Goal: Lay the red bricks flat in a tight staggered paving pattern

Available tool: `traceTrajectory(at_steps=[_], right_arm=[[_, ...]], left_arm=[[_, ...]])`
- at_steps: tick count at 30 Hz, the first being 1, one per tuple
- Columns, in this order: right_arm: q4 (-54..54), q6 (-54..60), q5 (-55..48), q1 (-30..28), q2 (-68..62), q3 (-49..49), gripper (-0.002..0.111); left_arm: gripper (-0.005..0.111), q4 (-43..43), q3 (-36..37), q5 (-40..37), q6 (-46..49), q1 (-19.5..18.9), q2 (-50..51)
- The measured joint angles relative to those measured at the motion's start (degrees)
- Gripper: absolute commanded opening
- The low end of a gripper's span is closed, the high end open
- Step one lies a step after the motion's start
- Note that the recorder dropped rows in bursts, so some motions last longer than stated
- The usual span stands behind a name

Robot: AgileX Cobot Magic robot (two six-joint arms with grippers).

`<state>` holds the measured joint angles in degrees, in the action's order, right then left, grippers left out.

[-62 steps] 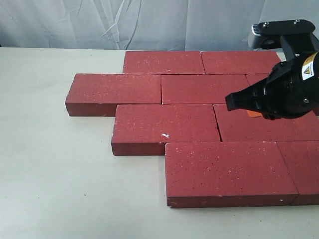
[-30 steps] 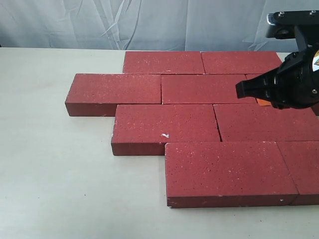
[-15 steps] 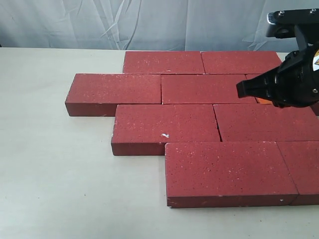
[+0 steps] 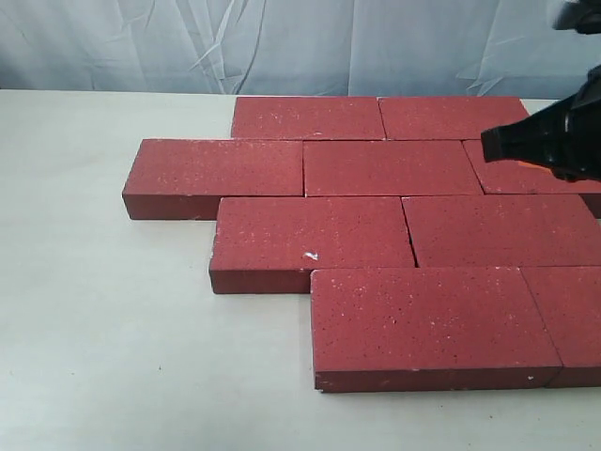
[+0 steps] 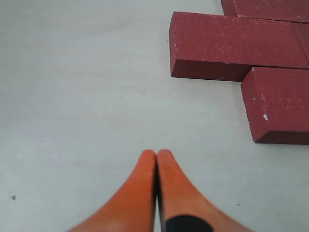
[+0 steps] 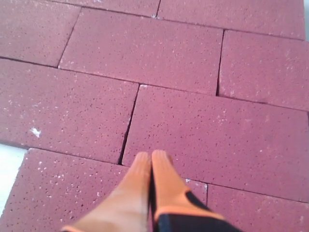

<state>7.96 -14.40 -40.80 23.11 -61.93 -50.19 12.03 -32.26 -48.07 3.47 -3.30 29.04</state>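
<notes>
Several dark-red bricks lie flat in four staggered rows that touch along their edges. The brick with the white chip is in the third row; the chip also shows in the right wrist view. My right gripper hovers above the bricks, its orange fingers pressed together and holding nothing; its black body and a sliver of orange finger show at the exterior view's right edge. My left gripper is shut and empty over bare table, apart from the pattern's left bricks.
The pale table stretches left and in front of the bricks. A wrinkled white backdrop runs along the far edge. The right-hand bricks run out of the exterior view.
The right arm has lifted and drawn back to the right, off the bricks' middle toward the frame's edge. The bricks have not moved.
</notes>
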Motion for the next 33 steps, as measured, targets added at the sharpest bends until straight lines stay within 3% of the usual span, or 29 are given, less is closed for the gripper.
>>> traceTrajectory(at_steps=[13,25,33], right_arm=[[-1.85,0.49,-0.29,-11.44,11.22,2.43,-0.001],[-2.22,0.49,8.17,-16.59,31.36,27.07,-0.001],[-2.35,0.64,11.4,-18.75,45.85,36.16,-0.001]], left_arm=[[0.0,0.0,0.0,0.0,0.0,0.0,0.0],[0.0,0.0,0.0,0.0,0.0,0.0,0.0],[0.0,0.0,0.0,0.0,0.0,0.0,0.0]])
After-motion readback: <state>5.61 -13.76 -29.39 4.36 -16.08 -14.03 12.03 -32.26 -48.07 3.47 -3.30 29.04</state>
